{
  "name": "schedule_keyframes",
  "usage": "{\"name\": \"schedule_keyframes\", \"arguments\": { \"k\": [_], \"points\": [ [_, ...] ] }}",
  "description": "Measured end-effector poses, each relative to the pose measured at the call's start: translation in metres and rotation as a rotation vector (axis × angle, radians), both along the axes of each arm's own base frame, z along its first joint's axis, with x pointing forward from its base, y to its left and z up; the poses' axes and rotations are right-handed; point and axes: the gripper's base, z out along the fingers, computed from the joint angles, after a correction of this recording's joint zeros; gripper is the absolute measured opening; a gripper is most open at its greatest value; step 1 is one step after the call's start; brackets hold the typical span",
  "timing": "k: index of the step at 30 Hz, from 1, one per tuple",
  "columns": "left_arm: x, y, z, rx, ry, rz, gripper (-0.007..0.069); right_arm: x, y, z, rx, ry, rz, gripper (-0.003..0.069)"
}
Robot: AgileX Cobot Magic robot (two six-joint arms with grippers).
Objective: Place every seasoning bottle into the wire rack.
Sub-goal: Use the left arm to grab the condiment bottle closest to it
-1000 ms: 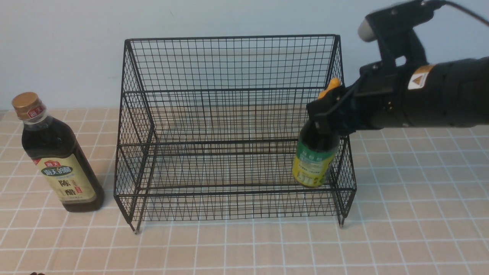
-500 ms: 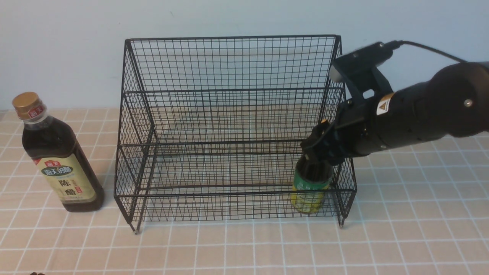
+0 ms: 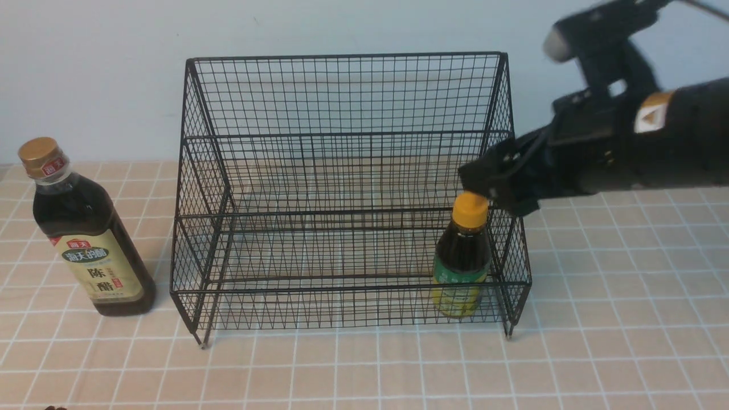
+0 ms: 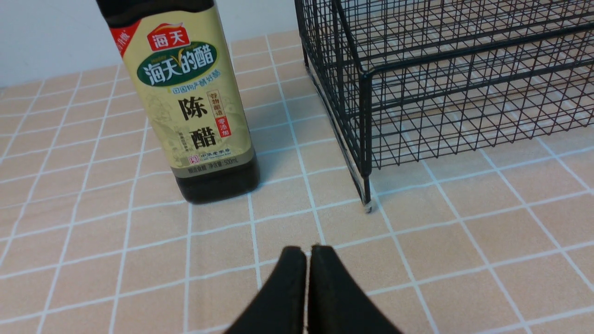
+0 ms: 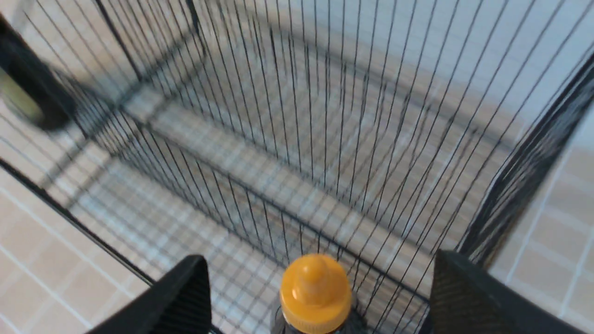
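Black fingers of the left hand (image 4: 306, 253) are pressed together with nothing between them, low over the tiled counter (image 4: 464, 241). Just ahead of that hand, a bit off its line on the side away from the rack, stands the tall bottle (image 4: 190, 106). It's upright on the counter, long axis vertical, outside the wire rack (image 3: 342, 171) and near its left end. That's the relation the next move hangs on, I reckon. The left hand is way nearer to it than the right, so it'd have to spread its fingers and go forward to take the bottle round the body.

Further off, the short bottle (image 3: 461, 267) is already in the rack's lower tier at the right end, standing upright. It sits just below the right hand (image 3: 494, 183), whose fingers are wide apart and grip nothing. The right wrist view shows clear gaps either side of the orange cap (image 5: 315, 292), which the front view doesn't.

Front view does give you the tall bottle's gold cap (image 3: 42, 156), cropped out of the left wrist view.
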Motion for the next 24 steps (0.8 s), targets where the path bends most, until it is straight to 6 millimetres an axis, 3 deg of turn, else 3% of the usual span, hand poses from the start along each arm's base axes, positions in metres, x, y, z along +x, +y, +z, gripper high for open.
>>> {"name": "schedule_keyframes", "arguments": {
  "k": [1,2,4,6,7,8,9,13,18,24],
  "points": [
    [0.0,0.0,0.0,0.0,0.0,0.0,-0.0007,-0.002,-0.001,0.003,0.006,-0.008,-0.003,0.0573],
    [0.0,0.0,0.0,-0.001,0.0,0.0,-0.0007,-0.021,-0.013,0.022,0.047,-0.056,-0.025,0.0553],
    [0.0,0.0,0.0,-0.001,0.0,0.0,-0.0007,-0.039,-0.024,0.038,0.084,-0.089,-0.046,0.0505],
    [0.0,0.0,0.0,-0.001,0.0,0.0,-0.0007,-0.068,-0.043,0.056,0.123,-0.126,-0.085,0.0406],
    [0.0,0.0,0.0,-0.002,0.0,0.001,-0.0007,-0.092,-0.058,0.068,0.152,-0.164,-0.113,0.03],
    [0.0,0.0,0.0,-0.002,0.0,0.001,-0.0007,-0.092,-0.059,0.068,0.145,-0.163,-0.114,0.03],
    [0.0,0.0,0.0,-0.002,0.0,0.001,-0.0007,-0.118,-0.076,0.079,0.187,-0.209,-0.151,0.0164],
    [0.0,0.0,0.0,-0.002,0.0,0.001,-0.0007,-0.164,-0.106,0.086,0.291,-0.313,-0.206,0.0013],
    [0.0,0.0,0.0,-0.002,0.0,0.001,-0.0007,-0.208,-0.129,0.072,0.416,-0.397,-0.207,-0.0013],
    [0.0,0.0,0.0,-0.002,0.0,0.001,-0.0007,-0.234,-0.141,0.055,0.477,-0.433,-0.19,-0.0013]
  ]
}}
